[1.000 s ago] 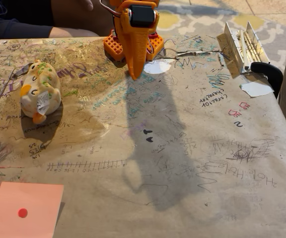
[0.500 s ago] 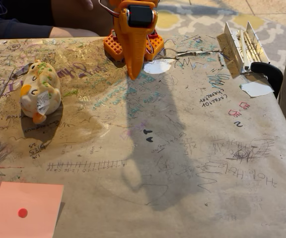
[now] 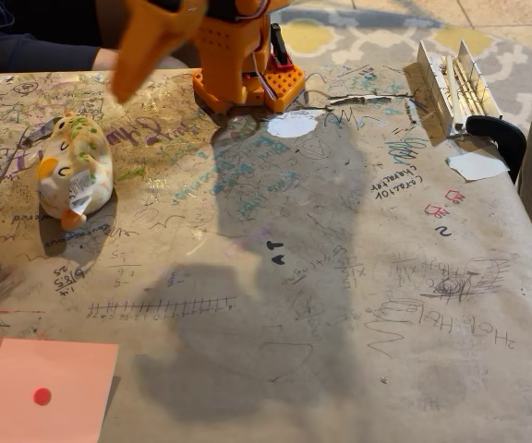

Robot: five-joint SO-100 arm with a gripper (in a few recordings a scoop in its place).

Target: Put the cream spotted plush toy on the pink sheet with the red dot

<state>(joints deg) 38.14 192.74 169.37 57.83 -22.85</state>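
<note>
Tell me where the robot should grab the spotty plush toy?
Probably around the round middle of the cream spotted plush toy, coming down from above. It lies on its side with open table all round, and its soft belly should squash between the fingers, unlike the small beak or feet.

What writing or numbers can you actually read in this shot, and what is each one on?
"2": handwritten on the brown paper table cover, right side.
"25": on the cover near the plush toy, appears mirrored, uncertain.
Other scribbles across the cover, including upside-down words at lower right: not reliably readable.
White tag on the toy: too small to read.
Pink sheet: one red dot, no text.
</note>
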